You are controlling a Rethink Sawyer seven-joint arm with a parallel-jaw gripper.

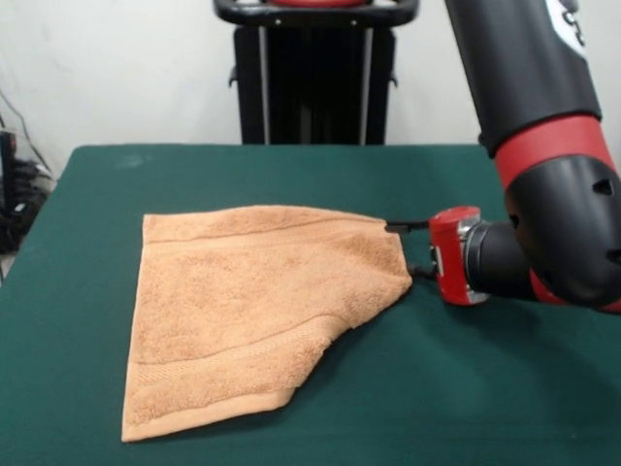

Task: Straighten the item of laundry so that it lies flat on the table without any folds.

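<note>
The item of laundry, a light orange-tan terry towel, lies on the dark green table left of centre. Its left edge and far edge run straight, with a ribbed band along the near end. The near right part is folded in, leaving a slanted edge from the right tip down to the near edge. My gripper lies low and level at the towel's right tip, pointing left. It is open, with one thin black finger at the towel's far right corner and the other at the tip's near side.
The red and black arm fills the upper right and hangs over the table's right side. The black pedestal stands behind the far edge. Cables and dark gear sit past the left edge.
</note>
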